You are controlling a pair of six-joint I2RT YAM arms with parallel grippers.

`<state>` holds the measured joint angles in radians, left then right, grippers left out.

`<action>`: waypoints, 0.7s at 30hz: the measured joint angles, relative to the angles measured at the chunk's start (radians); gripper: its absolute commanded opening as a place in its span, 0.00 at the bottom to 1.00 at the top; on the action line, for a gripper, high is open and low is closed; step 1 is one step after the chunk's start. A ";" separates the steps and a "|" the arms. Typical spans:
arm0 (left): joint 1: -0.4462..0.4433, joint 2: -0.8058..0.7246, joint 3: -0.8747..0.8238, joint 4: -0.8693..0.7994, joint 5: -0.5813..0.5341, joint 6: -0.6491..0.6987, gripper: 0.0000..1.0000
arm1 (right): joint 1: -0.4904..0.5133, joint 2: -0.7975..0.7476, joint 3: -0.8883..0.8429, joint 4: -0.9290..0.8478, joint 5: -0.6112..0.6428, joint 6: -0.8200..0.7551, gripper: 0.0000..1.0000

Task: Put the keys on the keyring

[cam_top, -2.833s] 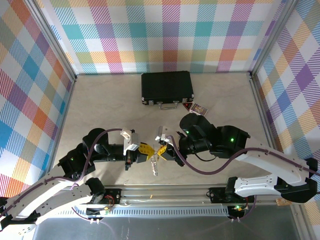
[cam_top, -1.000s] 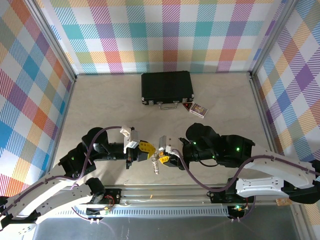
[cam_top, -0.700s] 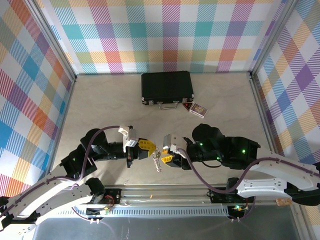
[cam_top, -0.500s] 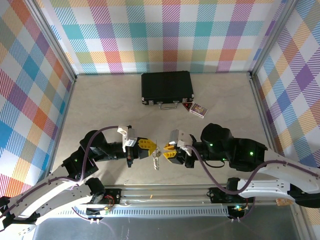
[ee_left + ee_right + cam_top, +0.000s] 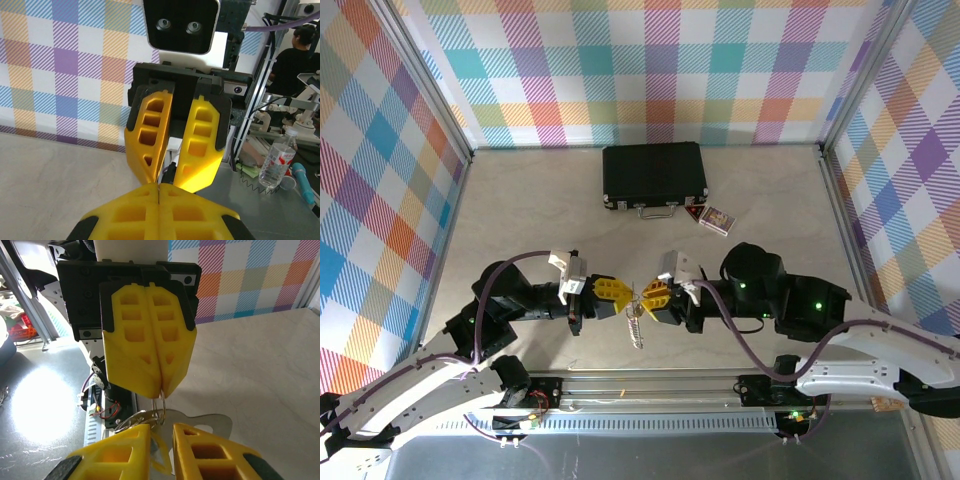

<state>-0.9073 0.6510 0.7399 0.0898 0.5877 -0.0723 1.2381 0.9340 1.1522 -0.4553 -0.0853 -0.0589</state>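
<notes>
Black case (image 5: pixel 653 175) lies well beyond both grippers, untouched. The left gripper (image 5: pixel 621 298) is clamped fully shut on the ring (image 5: pixel 161 401), which dangles just under its tips. The right gripper (image 5: pixel 646 297), backed off to the side half a second ago, has come in again, so the two sets of tips nearly touch. Its fingers are part open, with nothing pinched between them, and the silver bunch on the ring hangs below both grippers. I judge this a fresh approach to the ring; whether the key is already on the ring, I cannot tell.
</notes>
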 measured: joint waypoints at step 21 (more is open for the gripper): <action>0.000 -0.007 0.000 -0.001 0.018 -0.014 0.00 | -0.002 0.025 0.002 0.012 -0.039 0.008 0.09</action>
<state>-0.9073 0.6437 0.7399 0.0891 0.6060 -0.0860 1.2362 0.9592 1.1542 -0.4435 -0.1242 -0.0513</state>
